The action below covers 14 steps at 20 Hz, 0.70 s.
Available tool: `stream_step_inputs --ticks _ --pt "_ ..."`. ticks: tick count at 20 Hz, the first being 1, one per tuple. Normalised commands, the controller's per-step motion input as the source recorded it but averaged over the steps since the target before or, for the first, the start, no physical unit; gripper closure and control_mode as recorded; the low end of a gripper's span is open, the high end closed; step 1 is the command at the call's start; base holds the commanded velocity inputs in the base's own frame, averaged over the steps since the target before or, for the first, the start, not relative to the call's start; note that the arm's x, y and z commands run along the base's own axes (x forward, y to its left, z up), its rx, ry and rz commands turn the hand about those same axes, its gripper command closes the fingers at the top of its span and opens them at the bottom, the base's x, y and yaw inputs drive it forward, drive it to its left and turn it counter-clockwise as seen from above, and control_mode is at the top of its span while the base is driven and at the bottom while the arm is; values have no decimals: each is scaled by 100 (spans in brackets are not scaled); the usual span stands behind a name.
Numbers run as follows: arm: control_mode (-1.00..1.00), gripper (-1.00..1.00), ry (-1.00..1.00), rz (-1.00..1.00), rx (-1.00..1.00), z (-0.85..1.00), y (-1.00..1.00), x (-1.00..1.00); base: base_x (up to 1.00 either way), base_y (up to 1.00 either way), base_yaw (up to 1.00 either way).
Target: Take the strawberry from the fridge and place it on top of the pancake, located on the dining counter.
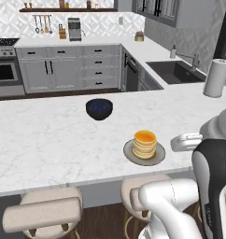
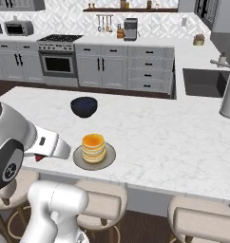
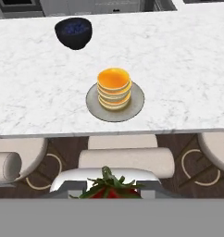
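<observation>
Strawberry [image 3: 109, 189] sits low in the hand view's centre, pinched in the pincer [image 3: 108, 193]. Higher up, mid-frame, the pancake [image 3: 114, 87] rests on its grey plate [image 3: 93, 104] on the marble surface [image 3: 178, 69], blueberry bowl [image 3: 73, 32] upper left.

White marble dining counter [image 1: 49, 135] — grey plate [image 1: 158, 158], dark bowl [image 1: 99, 108], paper-towel roll [image 1: 216, 78].
</observation>
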Motion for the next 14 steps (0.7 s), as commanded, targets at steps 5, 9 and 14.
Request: stream_step_inputs --ticks 5,9,14 --pt "100 100 0 0 0 0 0 0 42 -2 0" --pt "100 100 0 0 0 0 0 0 42 0 0" --pt "-100 100 4 0 -4 3 0 60 32 0 0"
